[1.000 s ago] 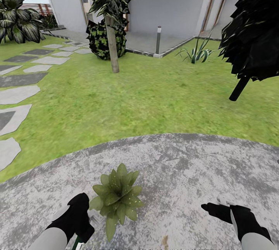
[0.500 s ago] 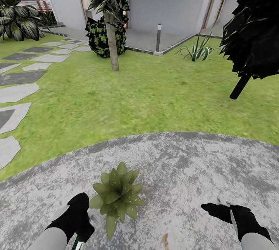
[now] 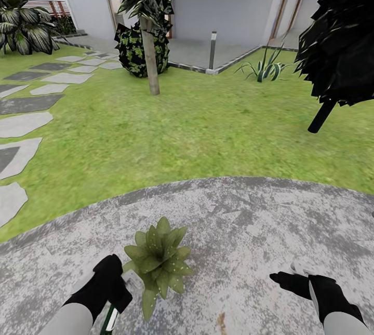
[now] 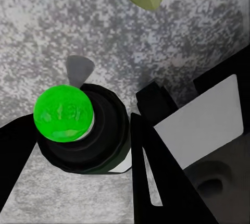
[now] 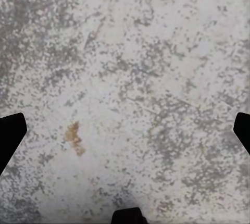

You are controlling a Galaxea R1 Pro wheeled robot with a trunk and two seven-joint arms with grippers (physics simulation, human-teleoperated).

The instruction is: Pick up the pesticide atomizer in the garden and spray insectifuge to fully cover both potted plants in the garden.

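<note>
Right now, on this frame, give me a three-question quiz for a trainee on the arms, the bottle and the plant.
1. True or false: the left gripper holds a bottle with a green cap between its fingers.
2. What surface does the potted plant stand on?
A. the lawn
B. the round grey patio
C. a stepping stone
3. Fill in: the right gripper is ____, with bare paving between its fingertips in the right wrist view.

Key: 1 true; 2 B; 3 open.
</note>
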